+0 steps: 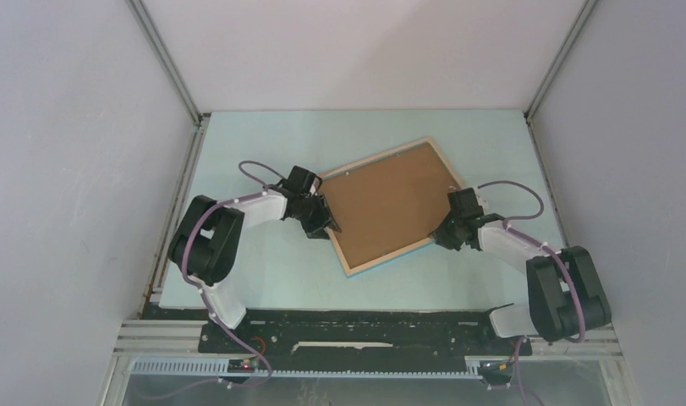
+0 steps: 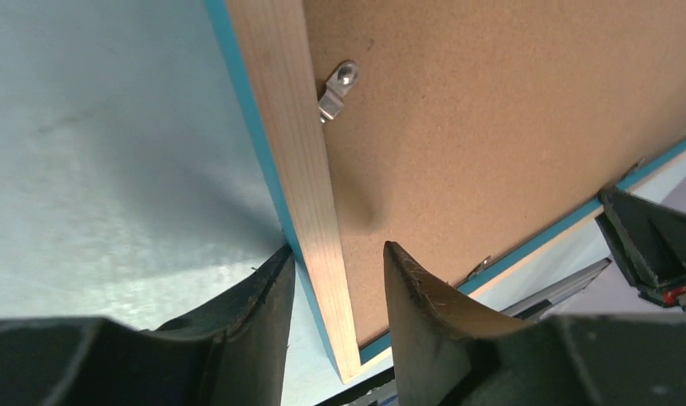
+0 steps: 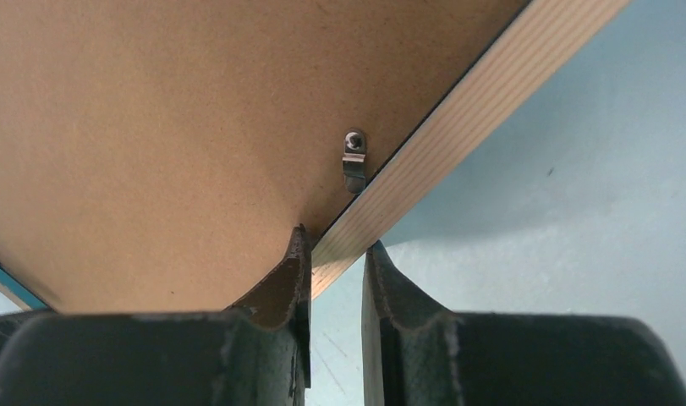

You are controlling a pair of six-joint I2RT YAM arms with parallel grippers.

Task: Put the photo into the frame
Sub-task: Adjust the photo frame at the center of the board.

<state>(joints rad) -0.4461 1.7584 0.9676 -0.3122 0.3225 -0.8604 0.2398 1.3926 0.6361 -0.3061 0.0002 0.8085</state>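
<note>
The frame (image 1: 381, 260) lies back up at the table's middle, turned at an angle, with a light wood rail and a blue edge. The plain brown backing board (image 1: 388, 203) fills it. The photo is hidden. My left gripper (image 1: 329, 227) is around the frame's left rail (image 2: 310, 169), one finger at the blue edge and one on the backing board (image 2: 491, 127); its jaws (image 2: 335, 258) straddle the rail. My right gripper (image 1: 441, 237) grips the front rail, its jaws (image 3: 335, 241) narrow around it.
Small metal retaining clips sit on the backing board by each rail (image 2: 339, 89) (image 3: 353, 161). The pale blue table (image 1: 263, 135) is walled by white panels left, right and behind. The right gripper shows at the far edge in the left wrist view (image 2: 652, 245).
</note>
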